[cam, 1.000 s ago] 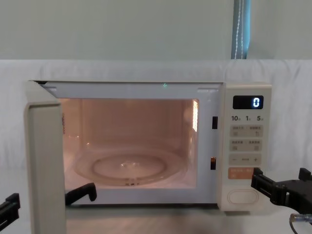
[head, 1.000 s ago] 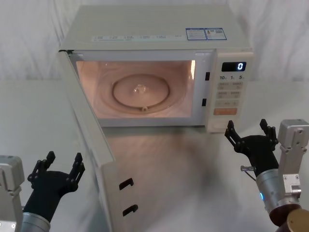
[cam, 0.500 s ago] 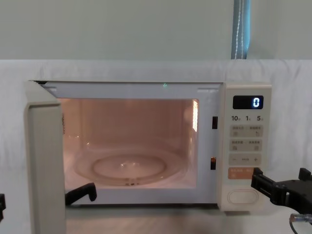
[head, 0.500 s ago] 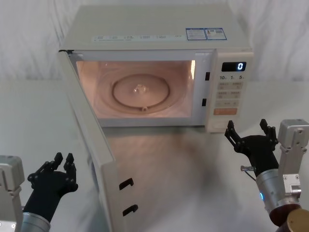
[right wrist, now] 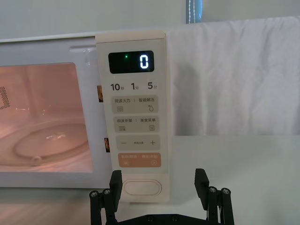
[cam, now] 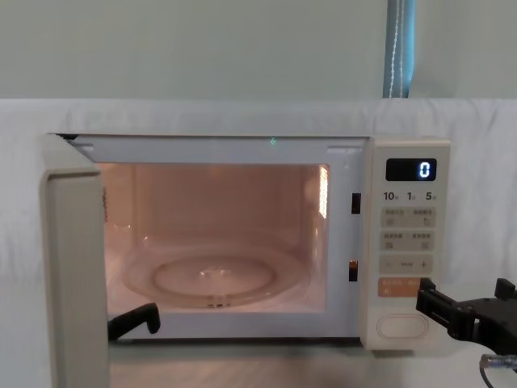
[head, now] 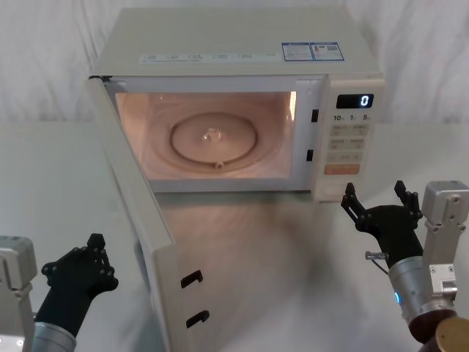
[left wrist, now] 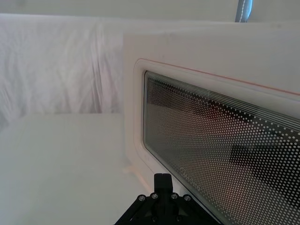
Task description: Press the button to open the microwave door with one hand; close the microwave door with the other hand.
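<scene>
The cream microwave [head: 234, 44] stands at the back of the table, cavity lit. Its door [head: 135, 213] swings wide open toward me on the left hinge; its dotted window [left wrist: 220, 140] shows in the left wrist view. The wide cream button [right wrist: 143, 187] sits at the bottom of the control panel, below the orange key. My right gripper [head: 381, 198] is open, just in front of the panel and apart from it. Left of the open door's outer face, low near the front edge, my left gripper [head: 95, 253] is shut with nothing in it.
White cloth drapes behind the microwave [cam: 242, 113]. The glass turntable [head: 214, 139] lies inside the cavity. The door's two black latch hooks [head: 192, 279] stick out on its inner edge. Bare table [head: 293, 264] lies between the door and my right arm.
My left gripper's fingers have closed from wide open to shut, staying left of the door. The right gripper and the door have not moved.
</scene>
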